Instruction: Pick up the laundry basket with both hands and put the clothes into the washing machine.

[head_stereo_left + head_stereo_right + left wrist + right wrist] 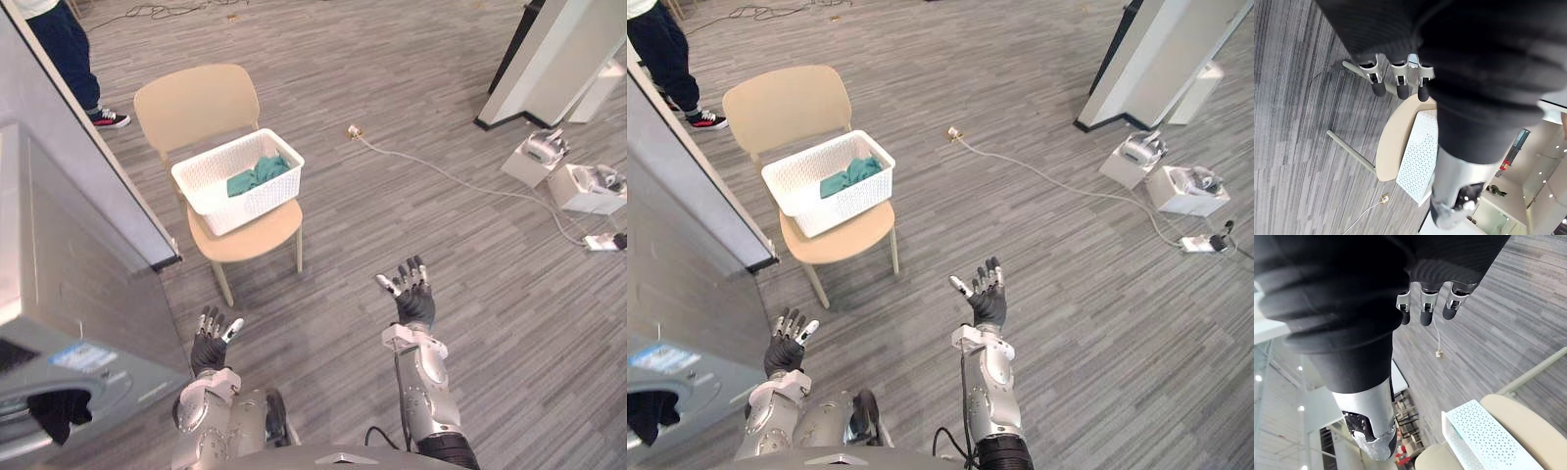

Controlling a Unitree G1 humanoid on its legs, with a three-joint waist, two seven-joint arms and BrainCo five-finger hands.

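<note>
Head-camera views, looking down. Centre left: a white perforated plastic laundry basket (245, 209) stands on the seat of a beige moulded chair (196, 103) with thin legs. Crumpled teal clothes (257, 174) lie inside the basket, their lower part hidden by its wall, so how many pieces there are cannot be told.

Lower left: the grey front-loading washing machine (69, 323), cut off by the frame edge. Only part of its round opening shows, with a dark cloth (57, 411) hanging in it.

Bottom of frame: the left hand (208, 345) just beside the machine's corner and the right hand (414, 305) lower centre-right. Both have straight, spread fingers, palms down, holding nothing, well apart from the basket.

In the wrist views the ribbed covers hide the palms. Straight dark-tipped fingers (1398, 88) of the left hand and fingers (1422, 308) of the right hand show, with chair and basket past them.

Upper left corner: a person's legs (64, 44) in dark trousers with one red-and-black shoe — the rest is cut off.

Right side: a white cable (441, 171) runs across the grey plank floor (392, 78) to white boxes (534, 157) holding objects too small to make out. A white slanted panel (558, 54) is cropped at the upper right.
</note>
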